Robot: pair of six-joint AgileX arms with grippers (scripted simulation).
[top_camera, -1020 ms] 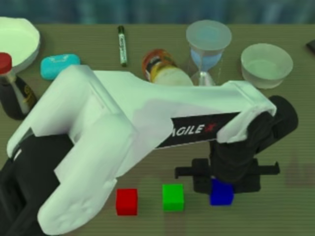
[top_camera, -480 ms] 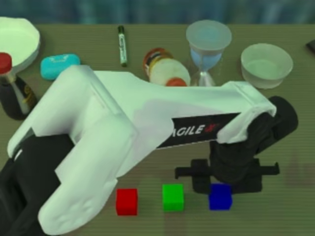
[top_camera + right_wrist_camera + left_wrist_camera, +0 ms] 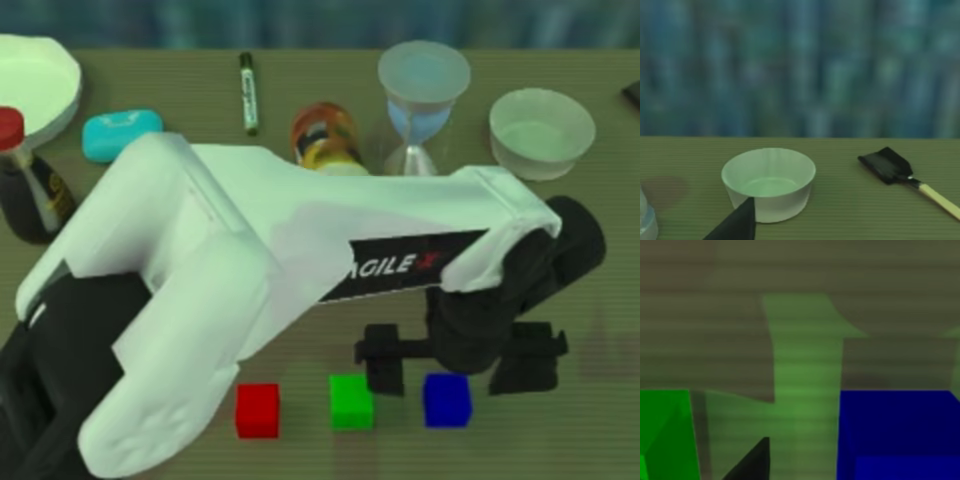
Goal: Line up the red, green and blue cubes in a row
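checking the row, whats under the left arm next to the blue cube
The blue cube sits bare on the table, right of the green cube and red cube. The open left gripper straddles the spot just behind it; the arm hides the table farther back.

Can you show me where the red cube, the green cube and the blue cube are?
red cube (image 3: pixel 257 410), top view, middle of its top face.
green cube (image 3: pixel 351 401), top view, middle of its top face.
blue cube (image 3: pixel 446 399), top view, middle of its top face.
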